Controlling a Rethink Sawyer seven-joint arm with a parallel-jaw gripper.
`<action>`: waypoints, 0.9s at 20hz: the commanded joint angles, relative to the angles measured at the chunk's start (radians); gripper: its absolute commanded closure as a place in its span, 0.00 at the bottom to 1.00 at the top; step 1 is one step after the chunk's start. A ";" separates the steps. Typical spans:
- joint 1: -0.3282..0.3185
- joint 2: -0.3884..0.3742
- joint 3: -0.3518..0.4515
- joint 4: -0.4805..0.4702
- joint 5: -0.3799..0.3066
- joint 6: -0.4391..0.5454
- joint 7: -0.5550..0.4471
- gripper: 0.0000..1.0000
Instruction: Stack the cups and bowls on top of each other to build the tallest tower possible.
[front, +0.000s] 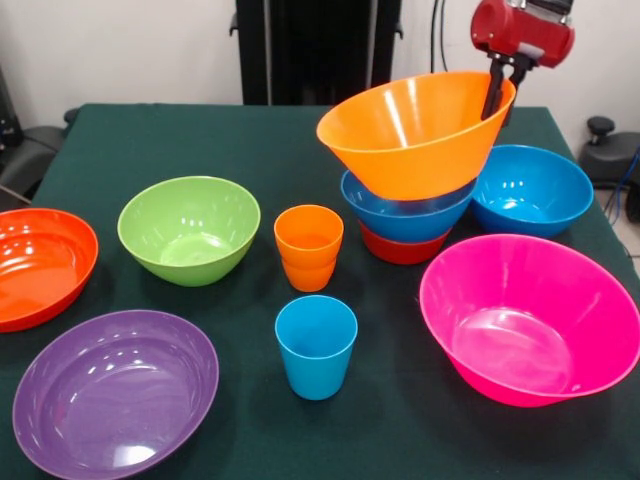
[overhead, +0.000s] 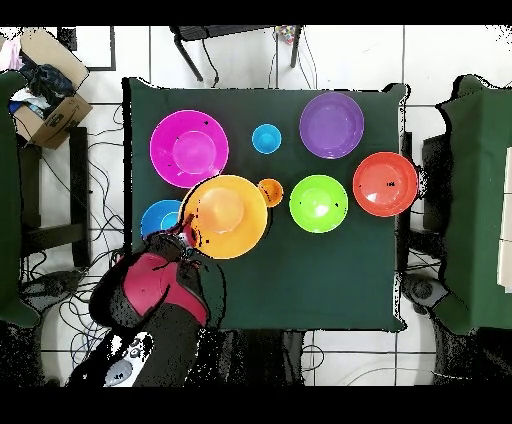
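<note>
My gripper is shut on the far right rim of the orange bowl and holds it tilted. The bowl's base is at the mouth of a blue bowl, which sits in a red-orange bowl; this pile is the tower. I cannot tell whether the orange bowl touches the blue one. In the overhead view the orange bowl hides the pile, with the gripper at its rim. An orange cup and a light blue cup stand at the table's middle.
A second blue bowl is right of the tower and a large pink bowl is in front of it. The lime green, red-orange and purple bowls are on the left. A cardboard box is off the table.
</note>
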 joint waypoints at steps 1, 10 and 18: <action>-0.021 0.045 0.072 -0.017 -0.002 -0.037 0.135 1.00; 0.000 0.077 0.073 -0.027 0.015 -0.030 0.144 1.00; -0.002 0.099 0.094 -0.019 0.019 -0.030 0.151 1.00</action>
